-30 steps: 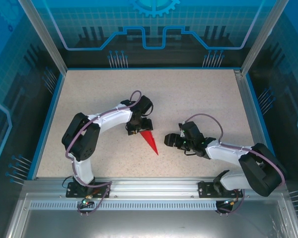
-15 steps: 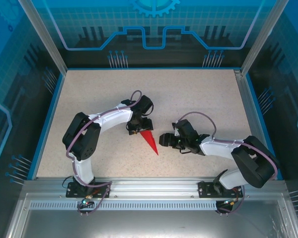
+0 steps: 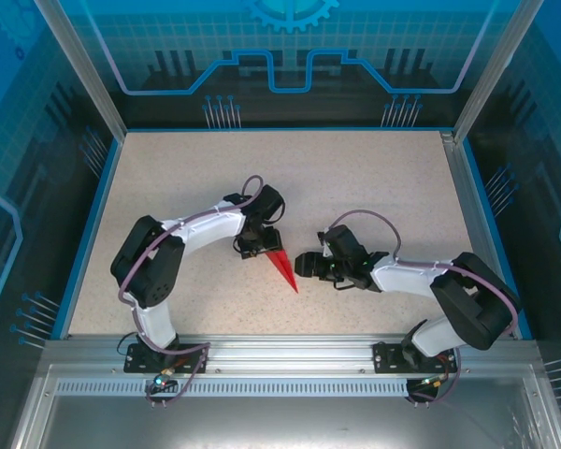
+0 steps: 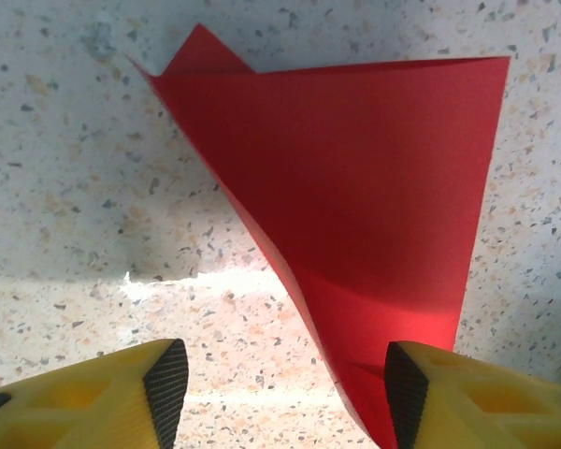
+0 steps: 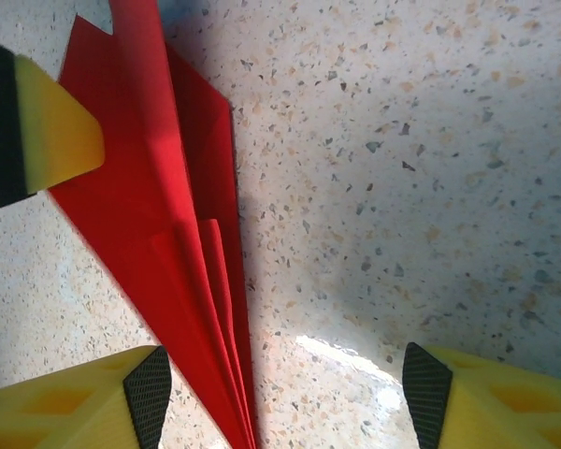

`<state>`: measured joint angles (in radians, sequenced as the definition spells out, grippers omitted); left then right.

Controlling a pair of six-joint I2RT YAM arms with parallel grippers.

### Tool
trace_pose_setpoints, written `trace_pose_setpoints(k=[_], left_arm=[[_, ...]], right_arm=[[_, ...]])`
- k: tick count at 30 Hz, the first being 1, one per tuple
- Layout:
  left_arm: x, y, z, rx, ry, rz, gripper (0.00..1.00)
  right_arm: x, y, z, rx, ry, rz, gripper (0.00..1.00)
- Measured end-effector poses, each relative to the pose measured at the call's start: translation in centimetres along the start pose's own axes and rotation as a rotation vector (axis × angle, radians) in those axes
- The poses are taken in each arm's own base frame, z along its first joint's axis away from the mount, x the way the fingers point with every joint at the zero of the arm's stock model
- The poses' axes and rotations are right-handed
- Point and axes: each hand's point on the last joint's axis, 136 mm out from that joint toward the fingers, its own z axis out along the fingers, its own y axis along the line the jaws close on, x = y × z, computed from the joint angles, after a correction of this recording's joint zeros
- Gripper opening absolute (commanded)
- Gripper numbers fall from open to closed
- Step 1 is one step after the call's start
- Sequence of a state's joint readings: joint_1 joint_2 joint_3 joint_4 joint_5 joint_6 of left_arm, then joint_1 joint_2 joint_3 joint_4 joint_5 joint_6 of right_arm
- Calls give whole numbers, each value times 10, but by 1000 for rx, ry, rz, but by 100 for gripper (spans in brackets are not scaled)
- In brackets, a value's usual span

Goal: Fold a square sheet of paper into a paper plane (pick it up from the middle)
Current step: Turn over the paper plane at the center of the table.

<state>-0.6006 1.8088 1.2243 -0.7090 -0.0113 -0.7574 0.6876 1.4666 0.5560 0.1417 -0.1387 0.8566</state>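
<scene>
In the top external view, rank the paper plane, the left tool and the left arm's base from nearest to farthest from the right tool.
1. paper plane, lying just to the left of the right tool.
2. left tool, on the far side of the plane, over its wide end.
3. left arm's base, at the near edge, well off to the left.

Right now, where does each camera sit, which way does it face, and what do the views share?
Top external: above and behind the bases, looking down on the table; left arm and right arm show.
Left wrist: looks down over the left fingers at the paper plane.
Right wrist: looks down past the right fingers at the plane's folds and table.
Shared: all three show the plane.
</scene>
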Motion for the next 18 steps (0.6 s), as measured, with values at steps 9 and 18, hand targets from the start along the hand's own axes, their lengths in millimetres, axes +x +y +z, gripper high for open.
trace_pose_setpoints(k=[9,18], left_arm=[[4,9,-2,19,-18,-6,40],[5,21,-4,40,-44,-29,35]], right_arm=[[-4,8,6,-3,11,-24,66],[-7,21,19,-36,60,-55,62]])
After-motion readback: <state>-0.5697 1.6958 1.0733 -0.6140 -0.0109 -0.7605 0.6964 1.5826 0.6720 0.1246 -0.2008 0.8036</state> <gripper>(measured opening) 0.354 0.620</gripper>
